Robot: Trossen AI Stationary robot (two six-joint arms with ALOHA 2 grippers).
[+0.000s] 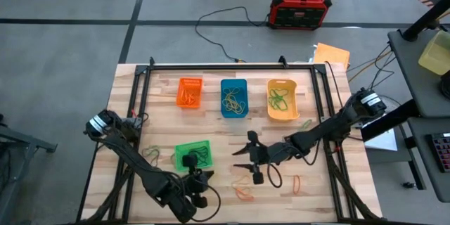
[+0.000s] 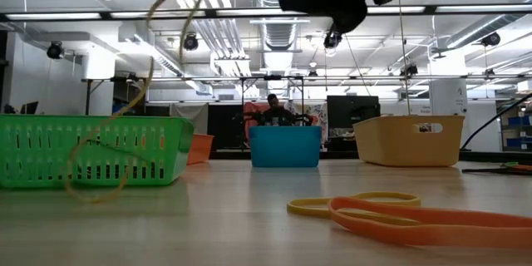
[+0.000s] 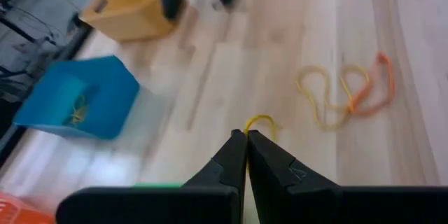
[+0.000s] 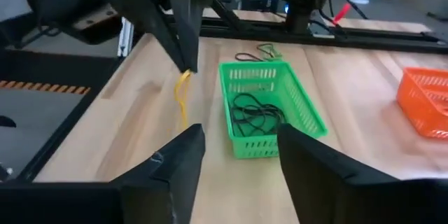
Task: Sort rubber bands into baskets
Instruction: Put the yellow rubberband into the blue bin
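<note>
Four baskets stand on the wooden table: orange [image 1: 189, 92], blue [image 1: 234, 98] and yellow-orange [image 1: 283, 100] in a far row, green [image 1: 193, 155] nearer, with dark bands inside. My left gripper [image 1: 202, 181], just on the near side of the green basket, is shut on a yellow rubber band [image 4: 183, 98]. My right gripper [image 4: 238, 147] hovers open right of the green basket, at mid table, with nothing between its fingers. Loose yellow [image 3: 329, 91] and orange [image 3: 378, 87] rubber bands lie on the table's near part. My left gripper pinches the yellow rubber band's upper end [image 3: 257, 122] between its two shut fingertips [image 3: 234, 147], which slant down. The band hangs slack below them as a long loop [image 2: 100, 166] in front of the green basket. Whether its lowest part touches the table, I cannot tell.
More loose bands lie near the front: an orange one [image 1: 245, 192] and another. A red-and-black box [image 1: 301, 7] with black cables sits on the floor beyond the table. A person [image 2: 273, 110] shows far behind.
</note>
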